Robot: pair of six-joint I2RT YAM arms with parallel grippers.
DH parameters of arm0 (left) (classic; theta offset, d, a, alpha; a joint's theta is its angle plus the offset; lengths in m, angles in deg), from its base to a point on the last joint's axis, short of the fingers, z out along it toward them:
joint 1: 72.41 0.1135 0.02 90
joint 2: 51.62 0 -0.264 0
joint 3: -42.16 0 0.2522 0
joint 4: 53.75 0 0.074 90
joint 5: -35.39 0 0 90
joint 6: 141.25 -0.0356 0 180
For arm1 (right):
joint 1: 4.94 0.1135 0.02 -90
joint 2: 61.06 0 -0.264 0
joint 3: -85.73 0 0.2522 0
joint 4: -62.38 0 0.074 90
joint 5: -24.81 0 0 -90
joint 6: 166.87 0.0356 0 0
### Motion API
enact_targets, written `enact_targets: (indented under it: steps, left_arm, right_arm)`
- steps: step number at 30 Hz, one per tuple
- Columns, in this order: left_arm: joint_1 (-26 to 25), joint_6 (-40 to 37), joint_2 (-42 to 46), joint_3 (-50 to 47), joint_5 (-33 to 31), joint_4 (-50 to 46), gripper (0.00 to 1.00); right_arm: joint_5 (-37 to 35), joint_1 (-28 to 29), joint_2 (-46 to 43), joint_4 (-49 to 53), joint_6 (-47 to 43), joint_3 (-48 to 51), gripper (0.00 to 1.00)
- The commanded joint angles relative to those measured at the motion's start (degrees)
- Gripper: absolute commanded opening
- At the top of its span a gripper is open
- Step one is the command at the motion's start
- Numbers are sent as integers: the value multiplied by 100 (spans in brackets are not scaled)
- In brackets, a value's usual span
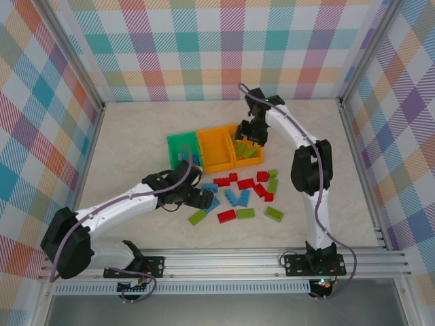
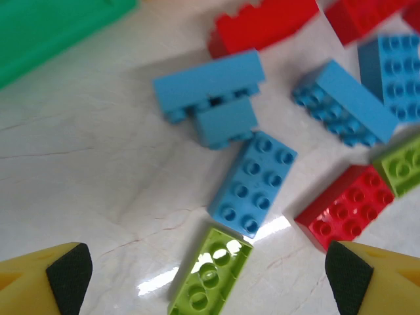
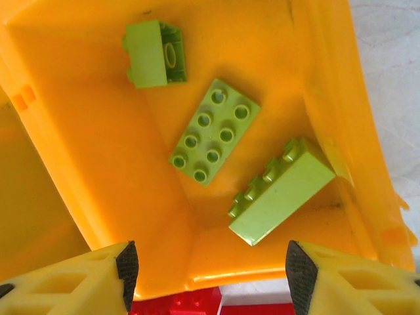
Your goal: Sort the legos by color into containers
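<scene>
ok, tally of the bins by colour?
Green bin: 1
Orange bins: 2
Total: 3

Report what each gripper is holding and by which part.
Nothing is held. The left gripper stands open above loose legos; the right gripper stands open above an orange container with three lime legos inside.
</scene>
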Motion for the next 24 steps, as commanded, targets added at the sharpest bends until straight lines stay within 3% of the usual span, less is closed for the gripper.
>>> enact_targets:
  steps: [1,6,17,24]
  left_arm:
    - [-195,-942,-481,230,438,19,91]
    - [-262,-1521,-1109,476,419,-58,88]
    - [-258,-1721,-2162,928,459,166,79]
    - [-258,-1779,-2424,1081,418,166,64]
  right_arm:
    - [47,19,-547,-115,1,221,63]
    - [-121,20,-819,-102,-60,436,64]
    - [-178,11,-1000,-133,-28,637,64]
    - [-281,12,-1173,-125,-10,799,64]
